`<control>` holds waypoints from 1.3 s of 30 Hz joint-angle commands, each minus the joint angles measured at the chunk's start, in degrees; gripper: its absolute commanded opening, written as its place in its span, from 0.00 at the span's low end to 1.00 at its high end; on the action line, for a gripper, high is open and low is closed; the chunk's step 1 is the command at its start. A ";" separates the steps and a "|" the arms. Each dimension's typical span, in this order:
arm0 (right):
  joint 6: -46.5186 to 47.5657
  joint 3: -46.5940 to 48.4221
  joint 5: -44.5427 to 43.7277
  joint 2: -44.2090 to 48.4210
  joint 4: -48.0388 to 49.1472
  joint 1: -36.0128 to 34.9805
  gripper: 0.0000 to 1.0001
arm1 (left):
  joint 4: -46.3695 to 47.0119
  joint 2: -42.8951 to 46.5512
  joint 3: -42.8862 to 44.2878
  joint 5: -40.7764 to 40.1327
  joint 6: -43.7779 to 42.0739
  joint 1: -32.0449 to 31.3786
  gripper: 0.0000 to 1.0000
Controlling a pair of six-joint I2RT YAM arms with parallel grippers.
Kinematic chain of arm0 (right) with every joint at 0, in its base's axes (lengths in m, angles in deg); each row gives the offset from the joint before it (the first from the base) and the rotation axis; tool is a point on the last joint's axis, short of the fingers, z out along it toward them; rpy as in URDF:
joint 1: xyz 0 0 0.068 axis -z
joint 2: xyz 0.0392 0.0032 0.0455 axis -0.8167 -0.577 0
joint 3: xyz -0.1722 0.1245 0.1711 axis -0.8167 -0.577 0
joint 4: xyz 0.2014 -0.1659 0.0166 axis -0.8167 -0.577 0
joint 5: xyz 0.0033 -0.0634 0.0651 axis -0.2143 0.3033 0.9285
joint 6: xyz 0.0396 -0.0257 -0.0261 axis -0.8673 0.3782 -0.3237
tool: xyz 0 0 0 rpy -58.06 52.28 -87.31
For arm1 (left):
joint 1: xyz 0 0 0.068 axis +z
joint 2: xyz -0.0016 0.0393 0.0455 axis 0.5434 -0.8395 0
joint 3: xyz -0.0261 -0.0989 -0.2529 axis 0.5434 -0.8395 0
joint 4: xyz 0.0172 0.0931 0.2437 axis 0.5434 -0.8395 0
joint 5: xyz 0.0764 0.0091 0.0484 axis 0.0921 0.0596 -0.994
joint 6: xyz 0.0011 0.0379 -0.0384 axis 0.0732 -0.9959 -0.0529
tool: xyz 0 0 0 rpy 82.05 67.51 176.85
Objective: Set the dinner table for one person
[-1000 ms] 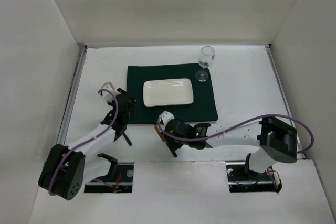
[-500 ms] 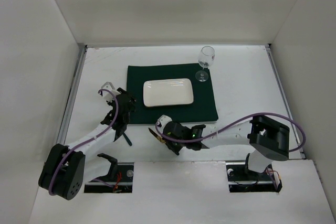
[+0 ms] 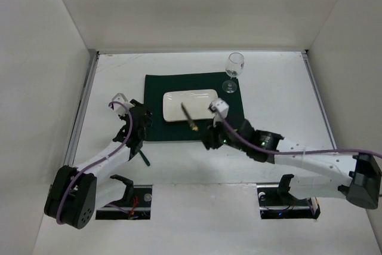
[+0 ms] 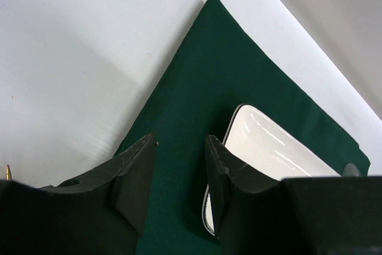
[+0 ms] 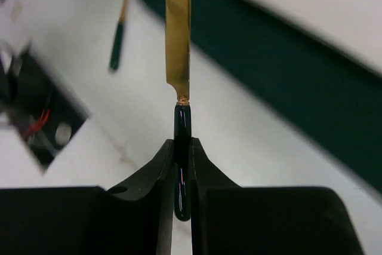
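The white dinner table (image 3: 280,100) carries a dark green mat (image 3: 233,117) with a white rectangular plate (image 3: 197,101) on it. A wine glass (image 3: 234,68) stands at the mat's far right corner. My right gripper (image 3: 207,140) is shut on the dark green handle of a gold-bladed knife (image 3: 188,116), held above the mat's near edge with the blade pointing towards the plate. The right wrist view shows the knife (image 5: 178,40) between the jaws of the right gripper (image 5: 182,147). My left gripper (image 3: 143,122) is open and empty over the mat's left edge; in its wrist view (image 4: 179,147) the mat (image 4: 227,76) and plate (image 4: 268,147) lie below.
A second gold utensil with a dark green handle (image 3: 144,157) lies on the table near the left arm, in front of the mat's near left corner. It also shows in the right wrist view (image 5: 117,43). White walls enclose the table on three sides.
My right gripper has lifted the knife from the table in front of the mat and swung right and away, so the knife is now over the mat. The left arm has barely moved.
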 commanded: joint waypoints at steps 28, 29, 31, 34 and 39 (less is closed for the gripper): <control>-6.28 6.39 -6.21 -25.15 -1.33 34.73 0.09 | 2.69 -2.34 1.21 0.85 0.46 -0.61 0.37; -6.28 6.39 -6.03 -25.42 -1.68 34.82 0.09 | 2.78 -2.43 1.21 0.85 0.55 -0.61 0.37; -6.28 6.30 -6.29 -25.68 -1.86 34.82 0.11 | 2.78 -2.61 1.47 0.85 0.55 -1.04 0.37; -6.28 6.21 -6.12 -26.21 -1.77 34.65 0.20 | 2.78 -2.87 1.56 0.85 0.46 -1.13 0.37; -6.55 5.43 -9.10 -22.80 -1.51 34.47 0.39 | 2.35 -2.61 2.08 0.06 -0.41 -1.40 0.37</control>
